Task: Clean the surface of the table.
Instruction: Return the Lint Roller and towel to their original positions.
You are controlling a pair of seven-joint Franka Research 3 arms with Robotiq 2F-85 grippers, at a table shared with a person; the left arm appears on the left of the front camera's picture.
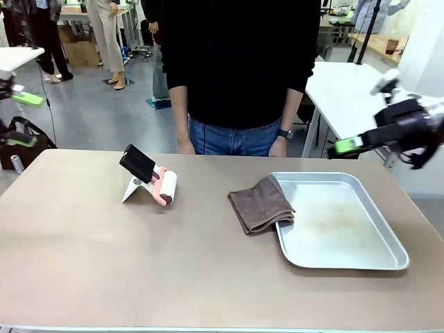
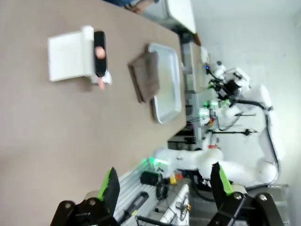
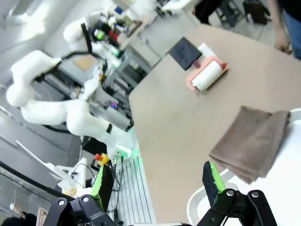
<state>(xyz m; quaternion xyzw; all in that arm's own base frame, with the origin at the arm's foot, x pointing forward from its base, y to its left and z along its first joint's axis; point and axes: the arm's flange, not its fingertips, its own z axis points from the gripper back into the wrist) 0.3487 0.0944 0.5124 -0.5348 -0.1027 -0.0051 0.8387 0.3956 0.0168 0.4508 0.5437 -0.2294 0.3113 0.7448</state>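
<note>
The tan-brown table (image 1: 139, 263) spreads wide before a person standing at its far edge. On it a folded brown cloth (image 1: 260, 205) lies partly over the left rim of a silver tray (image 1: 388, 260). A lint roller (image 1: 165, 187) with a pink frame leans on a white stand (image 1: 133, 189) left of centre. My left gripper (image 2: 165, 186) hangs open beyond the table's left end, its green fingertips (image 1: 26, 99) far apart. My right gripper (image 3: 157, 181) is open and holds nothing, high up at the table's right end.
A white-topped table (image 1: 347, 90) stands behind at the right. People and boxes are on the floor at the back left. The person's hands (image 1: 279, 148) hang at the far edge. The front edge of the tan table is bare.
</note>
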